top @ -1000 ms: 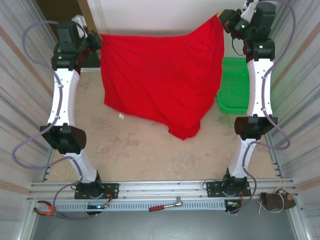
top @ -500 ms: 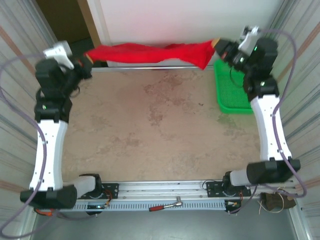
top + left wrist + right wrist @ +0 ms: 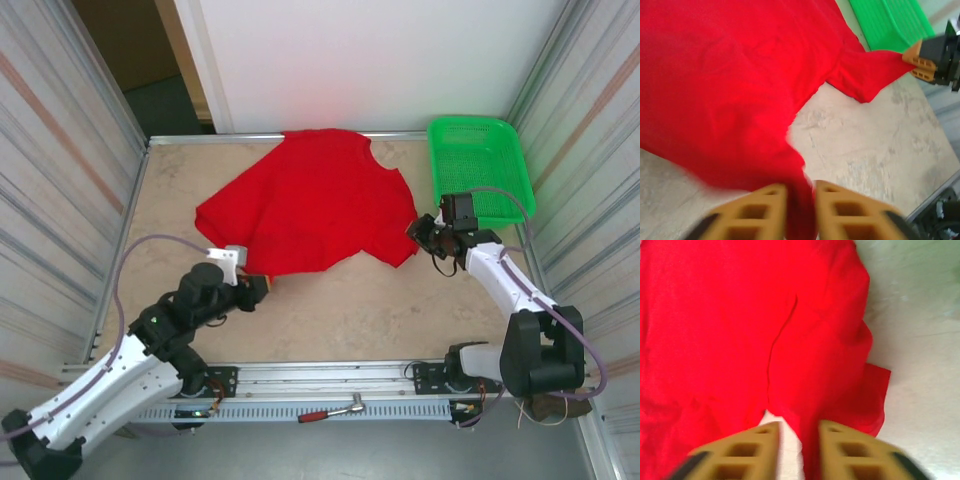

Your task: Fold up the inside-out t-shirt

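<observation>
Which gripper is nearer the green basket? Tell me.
Right. The right gripper sits by the green basket, off its near-left corner; the left gripper is across the table at the near hem of the t-shirt.

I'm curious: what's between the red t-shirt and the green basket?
Just a narrow strip of bare table, seen from the top camera, between t-shirt and basket.

Bright red t-shirt (image 3: 310, 205), green mesh basket (image 3: 478, 165), mottled beige table (image 3: 350, 310).

The t-shirt (image 3: 310, 205), earlier hanging stretched at the table's (image 3: 350, 310) far edge, now lies flat; left gripper (image 3: 258, 290) and right gripper (image 3: 415, 228) sit low at its near corners, parted.
</observation>
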{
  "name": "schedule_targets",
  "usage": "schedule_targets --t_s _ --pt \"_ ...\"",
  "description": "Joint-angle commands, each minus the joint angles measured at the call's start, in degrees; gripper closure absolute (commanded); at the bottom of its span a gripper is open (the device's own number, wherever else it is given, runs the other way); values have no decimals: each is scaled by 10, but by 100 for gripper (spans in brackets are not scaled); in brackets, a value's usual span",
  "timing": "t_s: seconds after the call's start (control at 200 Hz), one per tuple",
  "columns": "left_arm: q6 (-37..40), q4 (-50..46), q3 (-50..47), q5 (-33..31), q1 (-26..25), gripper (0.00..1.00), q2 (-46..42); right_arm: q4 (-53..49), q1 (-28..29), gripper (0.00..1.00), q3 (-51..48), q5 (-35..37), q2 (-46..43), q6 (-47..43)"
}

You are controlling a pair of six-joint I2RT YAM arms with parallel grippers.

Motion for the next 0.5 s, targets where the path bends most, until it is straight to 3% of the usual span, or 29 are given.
schedule_targets --t_s 0.0,0.065,0.14,0.24,0.366,0.496 --pt "10 -12 52 -86 -22 32 21 -65 20 34 56 74 -12 -33" --pt "40 -21 91 -93 -20 23 43 -99 41 32 83 113 -36 -34" --pt "76 -19 135 -86 1 18 81 -118 65 29 105 143 -61 -30" --pt "112 9 194 0 104 18 171 -106 96 30 122 131 -56 -15" --pt "143 74 277 111 244 17 358 -51 134 32 129 98 13 15" --pt "171 46 426 153 316 19 584 33 160 36 132 68 107 58"
